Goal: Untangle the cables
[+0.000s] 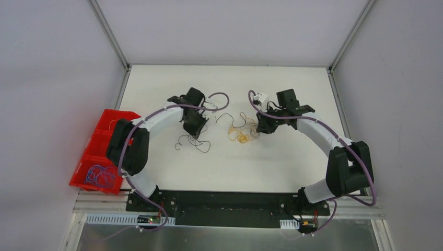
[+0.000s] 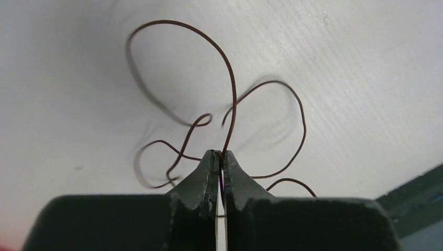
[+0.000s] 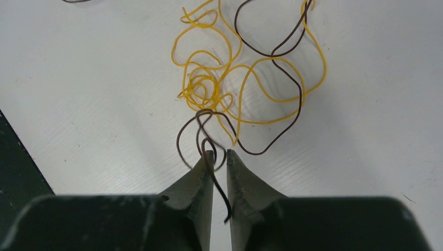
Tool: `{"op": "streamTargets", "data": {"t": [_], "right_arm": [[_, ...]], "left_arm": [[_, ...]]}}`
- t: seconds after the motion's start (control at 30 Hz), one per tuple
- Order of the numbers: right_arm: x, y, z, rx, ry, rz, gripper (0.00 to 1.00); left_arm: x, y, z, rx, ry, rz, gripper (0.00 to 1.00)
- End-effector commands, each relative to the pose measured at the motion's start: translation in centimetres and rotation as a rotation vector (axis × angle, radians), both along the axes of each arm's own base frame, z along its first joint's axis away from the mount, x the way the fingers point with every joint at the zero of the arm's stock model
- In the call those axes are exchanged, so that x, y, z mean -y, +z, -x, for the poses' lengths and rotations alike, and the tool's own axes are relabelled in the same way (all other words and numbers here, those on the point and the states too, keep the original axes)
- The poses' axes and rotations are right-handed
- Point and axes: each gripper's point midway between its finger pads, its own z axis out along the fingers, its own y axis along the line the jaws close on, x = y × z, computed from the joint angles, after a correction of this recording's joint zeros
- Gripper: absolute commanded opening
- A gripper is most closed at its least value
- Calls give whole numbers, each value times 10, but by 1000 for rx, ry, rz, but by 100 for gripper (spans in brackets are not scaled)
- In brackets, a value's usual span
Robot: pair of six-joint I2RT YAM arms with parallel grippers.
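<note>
My left gripper [image 1: 196,128] [image 2: 220,153] is shut on a thin black cable [image 2: 231,83] and pinches it at the fingertips. The strand's loops spread over the white table below and also show in the top view [image 1: 189,138]. My right gripper [image 1: 261,125] [image 3: 220,151] stands open by a narrow gap. The loose end of another dark strand [image 3: 301,97] hangs between its jaws, unclamped and hooked over the left fingertip. That strand runs through an orange-yellow cable tangle [image 3: 201,86] [image 1: 241,137] lying between the two grippers. A blue cable [image 1: 100,175] lies coiled in the red bin.
A red bin [image 1: 104,117] sits off the table's left edge. Grey walls close in the back and sides. A dark strip of the table's edge shows in the left wrist view [image 2: 418,193] and the right wrist view [image 3: 13,167].
</note>
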Motion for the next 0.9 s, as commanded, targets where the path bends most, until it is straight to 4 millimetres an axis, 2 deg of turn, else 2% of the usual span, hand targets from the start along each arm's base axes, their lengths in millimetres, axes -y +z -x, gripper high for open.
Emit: {"op": "streamTargets", "data": {"t": [0.0, 0.07, 0.13, 0.2, 0.27, 0.3, 0.4, 0.53, 0.67, 0.7, 0.8, 0.87], "right_arm": [[-4, 27, 2, 34, -6, -51, 20], [-5, 32, 5, 25, -3, -63, 27], [-6, 36, 7, 14, -2, -71, 43], [-6, 41, 8, 13, -8, -78, 63], [-6, 47, 8, 26, -17, -84, 95], [-6, 51, 9, 36, -20, -88, 99], [-5, 59, 10, 53, -26, -97, 99], [-4, 67, 13, 64, -25, -101, 99], [-2, 71, 17, 77, -22, -101, 99], [-1, 71, 19, 81, -19, -100, 100], [-1, 71, 22, 83, -13, -101, 99], [-1, 69, 23, 77, -12, -103, 99]], "left_arm": [[-16, 113, -14, 95, 59, 266, 0], [-34, 147, -17, 148, 72, 304, 0], [-56, 171, -18, 185, 95, 317, 0], [-81, 192, -20, 215, 152, 334, 0], [-112, 208, -21, 248, 219, 328, 0], [-127, 215, -21, 267, 250, 317, 0], [-173, 234, -18, 324, 348, 277, 0], [-234, 240, -1, 357, 475, 197, 0], [-289, 221, 30, 300, 560, 100, 0], [-305, 209, 44, 250, 588, 84, 0], [-333, 194, 60, 222, 654, 96, 0], [-349, 184, 62, 218, 679, 95, 0]]}}
